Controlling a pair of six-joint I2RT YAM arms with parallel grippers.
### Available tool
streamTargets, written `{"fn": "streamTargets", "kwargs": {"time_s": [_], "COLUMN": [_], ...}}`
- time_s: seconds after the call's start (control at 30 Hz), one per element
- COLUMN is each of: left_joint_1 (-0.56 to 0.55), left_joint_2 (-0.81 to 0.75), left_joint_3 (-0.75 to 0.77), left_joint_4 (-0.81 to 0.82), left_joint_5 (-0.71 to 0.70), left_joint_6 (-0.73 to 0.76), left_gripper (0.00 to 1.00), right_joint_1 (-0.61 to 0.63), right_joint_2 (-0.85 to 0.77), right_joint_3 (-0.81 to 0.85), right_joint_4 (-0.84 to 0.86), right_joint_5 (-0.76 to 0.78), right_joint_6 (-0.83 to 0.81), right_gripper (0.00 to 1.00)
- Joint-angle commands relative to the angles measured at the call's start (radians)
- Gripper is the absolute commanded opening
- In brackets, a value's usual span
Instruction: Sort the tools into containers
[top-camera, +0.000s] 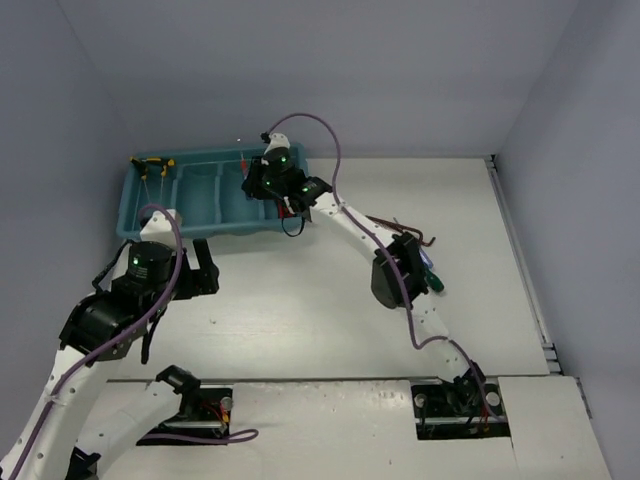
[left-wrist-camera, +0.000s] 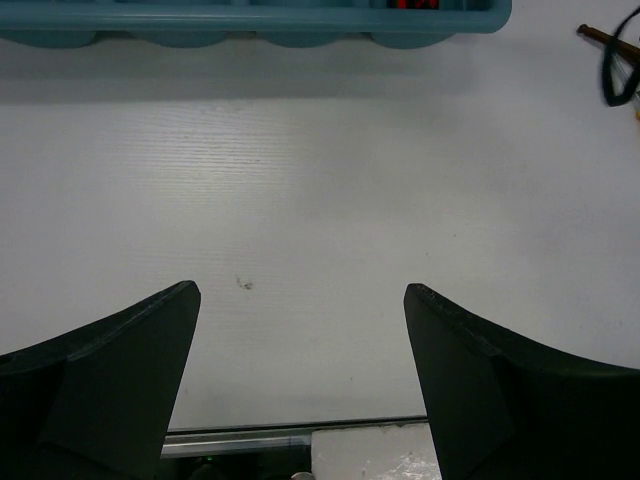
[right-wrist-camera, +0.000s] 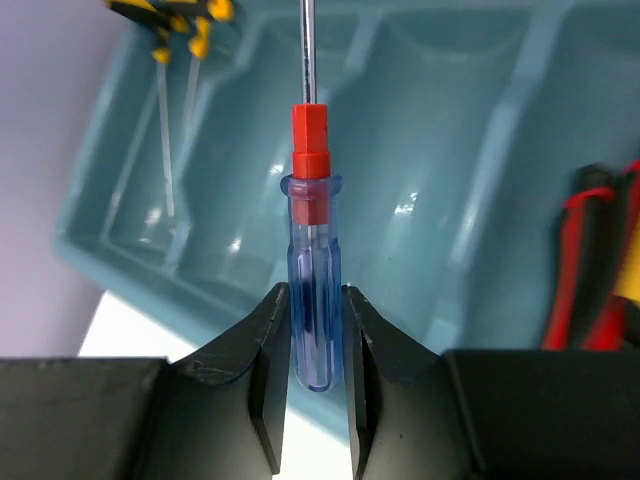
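Pinching the blue-handled screwdriver by its clear handle, my right tool hangs above the teal tray. The shaft points out over the middle compartments; which one, I cannot tell. Yellow-handled screwdrivers lie in the leftmost compartment, red-handled pliers in the rightmost. My left tool gapes wide over the worktop, near the tray's wall.

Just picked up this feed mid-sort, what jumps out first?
The right end effector, stretched across to the teal tray, grips a blue-handled screwdriver above its middle compartments. Red-handled pliers lie in the rightmost compartment, yellow-handled screwdrivers in the leftmost. The left end effector hangs open over the table.
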Motion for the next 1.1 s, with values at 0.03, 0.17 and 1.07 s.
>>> {"fn": "streamTargets", "kwargs": {"time_s": [0.03,0.17,1.07], "left_joint_1": [0.0,0.0,-0.02], "left_joint_2": [-0.003,0.021,0.397], "left_joint_3": [0.056,0.063,0.203], "left_joint_4": [-0.025,-0.022,0.21], "left_joint_5": [-0.039,-0.027,0.206], "left_joint_6": [0.036,0.044,0.082], "left_gripper": [0.81,0.81,0.82], "right_joint_1": [0.01,0.004,-0.579], "right_joint_2": [0.096,0.09,-1.201], "right_joint_3": [0.147,0.13,-1.479], "right_joint_4": [0.118,0.141,-0.177], "right_joint_5": [0.042,0.042,0.161], "right_joint_6": [0.096,0.07,-0.248], "right_gripper": [0.22,0.48,0.64]}}
